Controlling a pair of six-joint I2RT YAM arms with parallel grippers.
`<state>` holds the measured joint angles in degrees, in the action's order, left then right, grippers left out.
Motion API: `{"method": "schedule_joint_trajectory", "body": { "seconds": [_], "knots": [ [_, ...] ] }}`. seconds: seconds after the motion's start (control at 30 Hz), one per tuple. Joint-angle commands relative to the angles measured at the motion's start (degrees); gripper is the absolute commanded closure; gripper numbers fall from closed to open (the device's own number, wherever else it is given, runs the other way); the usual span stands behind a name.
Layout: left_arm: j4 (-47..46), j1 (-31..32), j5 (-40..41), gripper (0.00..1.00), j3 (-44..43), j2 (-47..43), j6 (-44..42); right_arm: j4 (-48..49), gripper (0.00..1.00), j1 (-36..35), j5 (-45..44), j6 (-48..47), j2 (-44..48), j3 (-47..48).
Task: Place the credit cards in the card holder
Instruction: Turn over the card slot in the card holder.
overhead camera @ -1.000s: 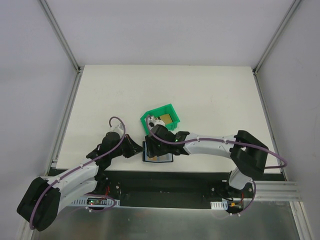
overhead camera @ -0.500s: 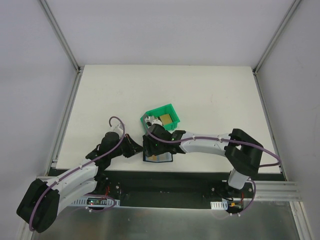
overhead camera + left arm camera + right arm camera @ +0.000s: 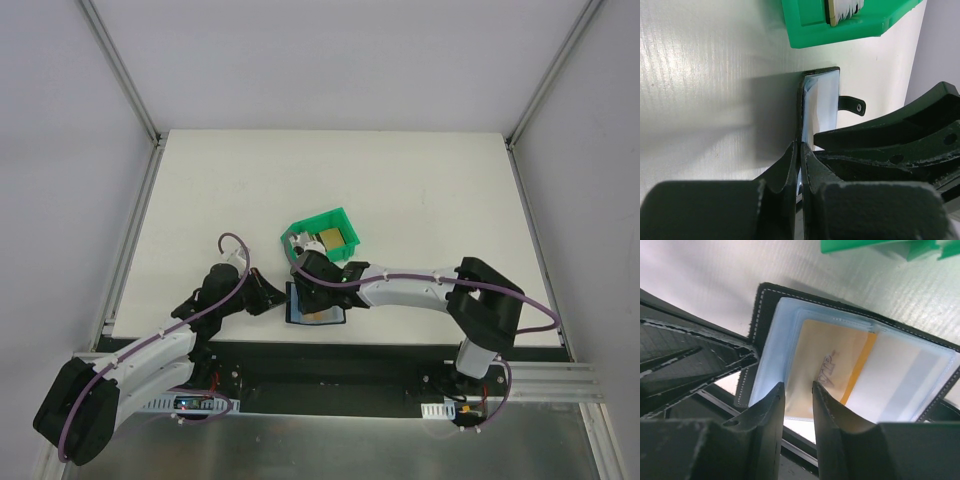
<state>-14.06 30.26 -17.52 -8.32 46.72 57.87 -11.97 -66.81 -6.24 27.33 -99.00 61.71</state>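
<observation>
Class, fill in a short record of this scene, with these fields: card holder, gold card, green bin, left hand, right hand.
card holder: lying open, clear sleeves showing
gold card: lying in the open holder
green bin: just behind the holder, with cards in it
left hand: shut on the holder's edge
right hand: over the gold card, jaws slightly apart
</observation>
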Motion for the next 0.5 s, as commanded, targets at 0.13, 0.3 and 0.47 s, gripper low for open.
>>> {"method": "schedule_joint_trajectory", "body": {
  "seconds": [0.13, 0.3, 0.47],
  "knots": [
    [-0.70, -0.47, -0.24, 1.00, -1.00, -0.49, -0.74, -7.36, 0.72, -0.43, -6.41, -1.93, 3.11, 2.01],
    [-0.52, -0.55, 0.03, 1.00, -0.91, -0.23, -0.91, -9.91, 0.71, -0.52, -9.31, -2.11, 4.51, 2.62],
    [-0.44, -0.55, 0.29, 1.00, -1.09, 0.83, -1.18, -7.81, 0.71, -0.69, -10.02, -1.84, 6.98, 0.78]
  ]
}}
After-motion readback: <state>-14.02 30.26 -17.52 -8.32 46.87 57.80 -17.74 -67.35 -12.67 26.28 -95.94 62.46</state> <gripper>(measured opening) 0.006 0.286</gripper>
